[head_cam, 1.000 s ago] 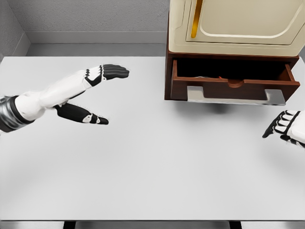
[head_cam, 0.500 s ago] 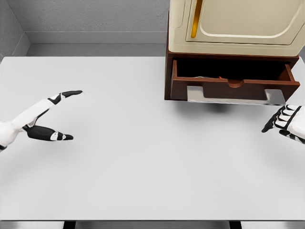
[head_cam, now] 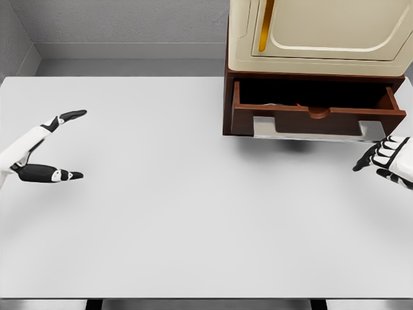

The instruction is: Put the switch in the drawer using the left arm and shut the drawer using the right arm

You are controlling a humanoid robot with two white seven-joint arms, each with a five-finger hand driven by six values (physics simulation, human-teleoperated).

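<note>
Drawer [head_cam: 310, 115]: open under the cabinet [head_cam: 316, 32].
Switch [head_cam: 284, 105]: apparently inside the drawer, barely visible.
Left hand [head_cam: 39, 145]: withdrawn far from drawer, spread, empty.
Right hand [head_cam: 387, 158]: risen nearer drawer front, fingers loosely bent, empty; closing seems next.

The left hand [head_cam: 40, 150] lies low at the tabletop's left edge, fingers and thumb spread wide and empty. The right hand [head_cam: 389, 159] shows at the right edge, knuckles up, fingers loosely curled around nothing.
</note>
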